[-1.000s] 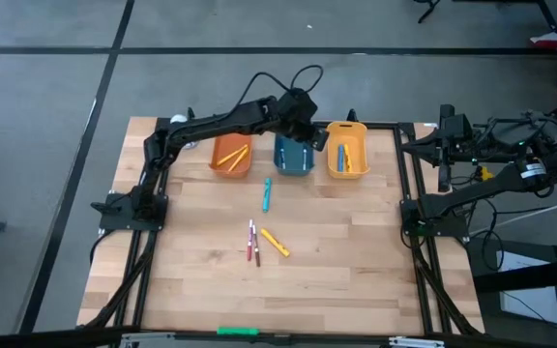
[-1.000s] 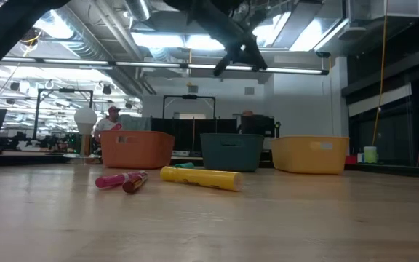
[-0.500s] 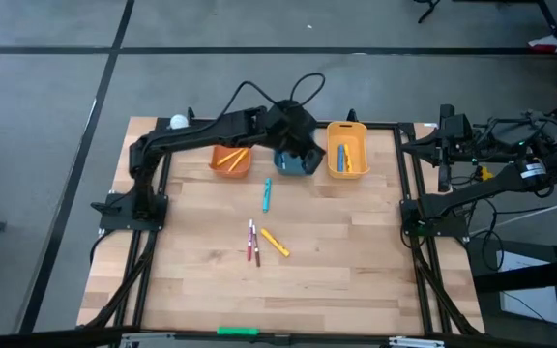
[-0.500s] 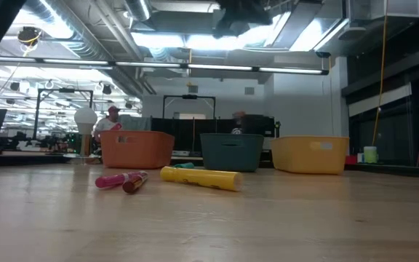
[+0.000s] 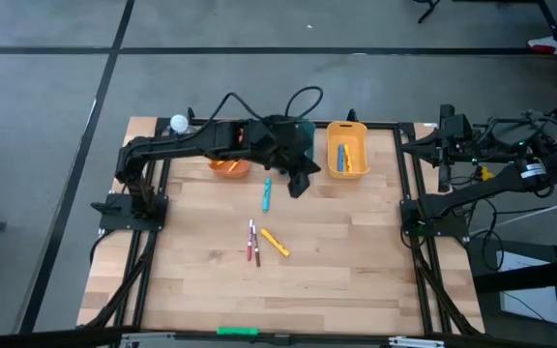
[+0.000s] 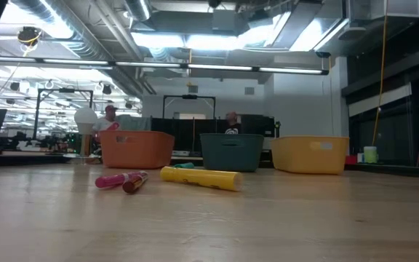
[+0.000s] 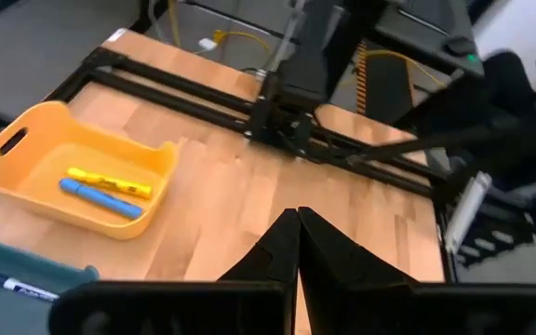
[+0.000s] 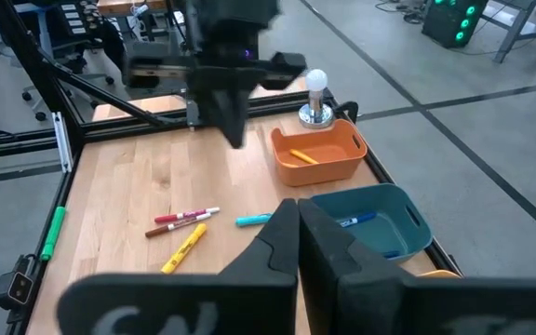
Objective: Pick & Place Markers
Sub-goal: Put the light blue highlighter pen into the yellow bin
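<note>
Several markers lie flat on the wooden table: a teal one [image 5: 267, 193], a red and pink pair [image 5: 252, 242] and a yellow one [image 5: 275, 242]. The yellow bin [image 7: 73, 177] holds a yellow marker [image 7: 110, 182] and a blue marker [image 7: 100, 198]. My left gripper [image 5: 298, 184] [image 7: 296, 223] hangs shut and empty above the table, just on the near side of the teal bin [image 8: 370, 219] and right of the teal marker. My right gripper [image 8: 296, 223] waits shut and empty at the table's right edge.
The orange bin [image 5: 230, 164], the teal bin and the yellow bin [image 5: 346, 159] stand in a row at the far edge. My left arm covers most of the teal bin from above. A bright green stick [image 5: 238, 331] lies at the near edge. People sit beyond the table [image 6: 111, 116].
My left gripper has left the spot over the teal bin and come toward the table's near edge. It has risen out of the low view's top and rolled about its own line. It has stayed shut. The markers on the table have not moved.
</note>
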